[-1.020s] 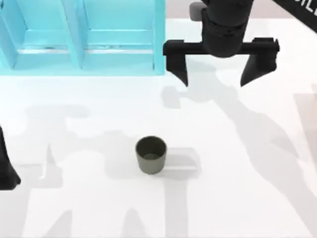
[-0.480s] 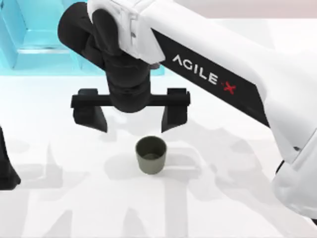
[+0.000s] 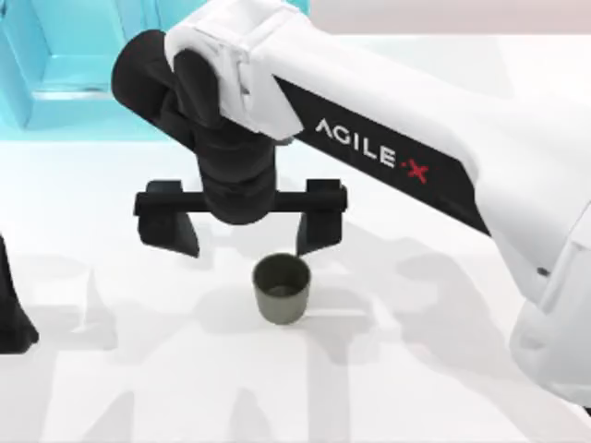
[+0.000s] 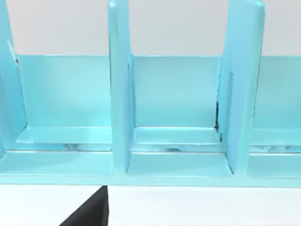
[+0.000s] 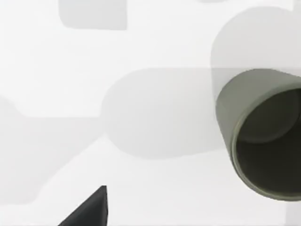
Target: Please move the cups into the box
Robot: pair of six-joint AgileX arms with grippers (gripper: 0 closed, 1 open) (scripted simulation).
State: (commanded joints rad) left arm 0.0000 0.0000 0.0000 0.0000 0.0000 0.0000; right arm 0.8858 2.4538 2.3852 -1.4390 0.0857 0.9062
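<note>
cup point(image 3: 282, 289) stands upright on your table point(image 3: 443, 369), just below your right gripper point(image 3: 245, 231), whose fingers are spread wide, holding nothing; left gripper point(image 3: 14, 318) parked at the edge.

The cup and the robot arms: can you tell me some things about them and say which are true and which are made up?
1. The cup stands upright on the white table. True.
2. The right gripper is squeezing the cup. False: its fingers are spread open, and it sits just behind the cup, off to the left, not touching it.
3. The cup is inside the blue box. False: it is out on the table, well in front of the box.
4. The box has dividers making compartments. True, as the left wrist view shows.
5. The left gripper is over the cup. False: it sits at the table's left edge.
</note>
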